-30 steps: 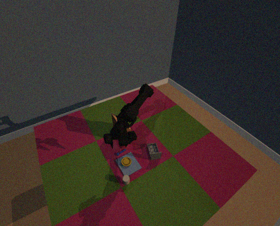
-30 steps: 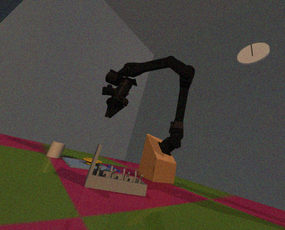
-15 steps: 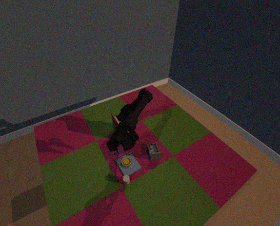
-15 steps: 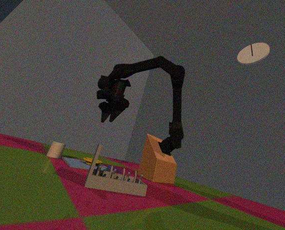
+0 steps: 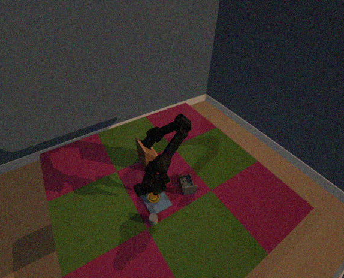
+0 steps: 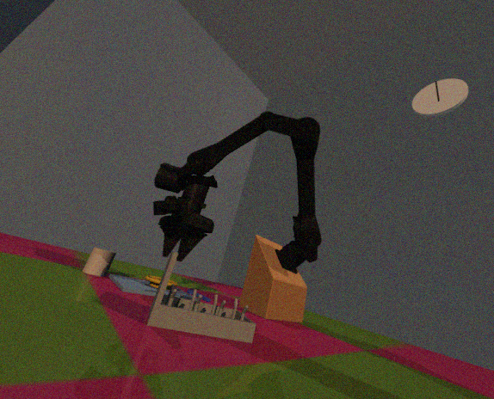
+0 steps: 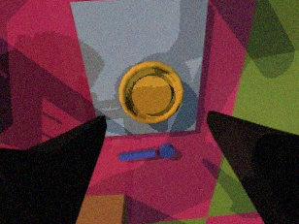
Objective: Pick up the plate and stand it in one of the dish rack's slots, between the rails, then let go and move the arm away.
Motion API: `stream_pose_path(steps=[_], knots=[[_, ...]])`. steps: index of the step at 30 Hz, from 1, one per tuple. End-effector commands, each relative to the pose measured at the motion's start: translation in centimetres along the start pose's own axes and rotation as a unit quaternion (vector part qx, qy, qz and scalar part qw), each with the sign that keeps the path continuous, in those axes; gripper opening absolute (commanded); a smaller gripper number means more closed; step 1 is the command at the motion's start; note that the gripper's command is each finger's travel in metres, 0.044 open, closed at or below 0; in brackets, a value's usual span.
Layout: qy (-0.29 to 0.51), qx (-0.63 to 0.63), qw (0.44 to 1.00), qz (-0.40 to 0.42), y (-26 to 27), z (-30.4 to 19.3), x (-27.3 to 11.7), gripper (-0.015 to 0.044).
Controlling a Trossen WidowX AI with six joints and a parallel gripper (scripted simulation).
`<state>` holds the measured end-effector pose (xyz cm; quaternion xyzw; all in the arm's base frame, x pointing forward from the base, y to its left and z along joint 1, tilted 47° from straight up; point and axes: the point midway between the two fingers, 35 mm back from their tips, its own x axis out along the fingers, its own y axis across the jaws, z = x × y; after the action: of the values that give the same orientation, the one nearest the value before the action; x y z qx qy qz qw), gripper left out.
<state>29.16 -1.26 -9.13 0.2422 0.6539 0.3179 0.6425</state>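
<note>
A yellow round plate (image 5: 153, 198) (image 6: 159, 281) (image 7: 151, 93) with a raised rim lies flat on the blue-grey mat (image 5: 160, 206) (image 6: 129, 285) (image 7: 136, 28). The grey dish rack (image 5: 190, 190) (image 6: 200, 322) stands to one side of the mat, with a tall end wall and several short upright rails; no plate stands in it. My gripper (image 6: 172, 257) (image 7: 157, 118) is open and empty, pointing down above the mat area. In the wrist view the plate shows between the fingers and a little beyond the tips. The fingertips are hard to make out in the top view.
A pale cylinder (image 5: 153, 219) (image 6: 98, 262) stands beyond the mat's far edge. A blue spoon-like thing (image 6: 203, 297) (image 7: 140, 155) lies at the mat's near edge. A large orange block (image 5: 148, 154) (image 6: 274, 288) (image 7: 103, 209) stands by the arm's base.
</note>
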Motion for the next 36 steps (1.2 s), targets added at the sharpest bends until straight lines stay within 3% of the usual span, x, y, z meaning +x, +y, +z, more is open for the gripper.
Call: stream_pose_path(steps=[1,36], knots=[[-0.002,0.002,1.0,0.002,0.1,0.0,0.8,0.04],[-0.002,0.002,1.0,0.003,0.2,0.3,6.1,0.04]])
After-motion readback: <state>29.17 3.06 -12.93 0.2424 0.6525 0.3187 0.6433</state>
